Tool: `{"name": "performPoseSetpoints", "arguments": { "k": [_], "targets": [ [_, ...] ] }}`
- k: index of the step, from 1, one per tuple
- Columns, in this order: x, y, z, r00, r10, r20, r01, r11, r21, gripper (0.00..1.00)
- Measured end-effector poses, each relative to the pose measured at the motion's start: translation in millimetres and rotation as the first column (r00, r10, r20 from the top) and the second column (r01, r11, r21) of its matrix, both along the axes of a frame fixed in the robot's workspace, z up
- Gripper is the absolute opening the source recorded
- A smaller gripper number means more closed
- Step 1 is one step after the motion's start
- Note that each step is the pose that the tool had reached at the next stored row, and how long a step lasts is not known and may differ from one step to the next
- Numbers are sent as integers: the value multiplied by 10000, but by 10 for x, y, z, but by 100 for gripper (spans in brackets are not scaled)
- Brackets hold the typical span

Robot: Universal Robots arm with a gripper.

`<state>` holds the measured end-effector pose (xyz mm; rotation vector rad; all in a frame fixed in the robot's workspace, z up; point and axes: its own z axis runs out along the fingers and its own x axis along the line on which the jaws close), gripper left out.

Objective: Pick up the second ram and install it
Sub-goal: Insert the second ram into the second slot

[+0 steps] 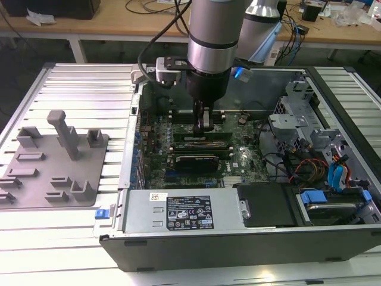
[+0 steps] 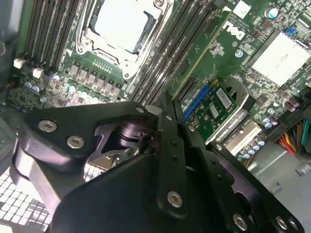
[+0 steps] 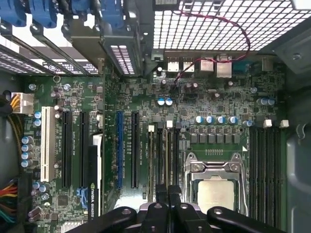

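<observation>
We see the second ram (image 3: 167,158) held edge-on in the fingertips above the memory slots just beside the CPU socket (image 3: 214,187). The gripper (image 1: 203,124) hangs directly over it, fingers pressed together, tips at its upper edge. Around them lie the motherboard (image 1: 238,156) and open computer case (image 1: 238,238).

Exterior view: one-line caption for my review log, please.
The arm's hand reaches down inside the open computer case, low over the memory slots of the motherboard.
</observation>
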<state>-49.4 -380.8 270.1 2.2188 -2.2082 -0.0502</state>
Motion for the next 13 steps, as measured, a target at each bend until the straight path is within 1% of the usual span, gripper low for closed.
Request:
{"name": "performPoseSetpoints", "arguments": {
  "k": [2,5,7,10,13],
  "targets": [
    [1,0,-69,10000,2,0,-2,10000,0,9],
    [-1,0,-140,10000,2,1,-2,10000,0,9],
    [-1,4,-174,10000,1,1,-1,10000,-1,9],
    [0,26,-196,10000,3,4,-3,10000,5,9],
    [-1,27,-248,10000,1,4,-1,10000,5,9]
  ]
}}
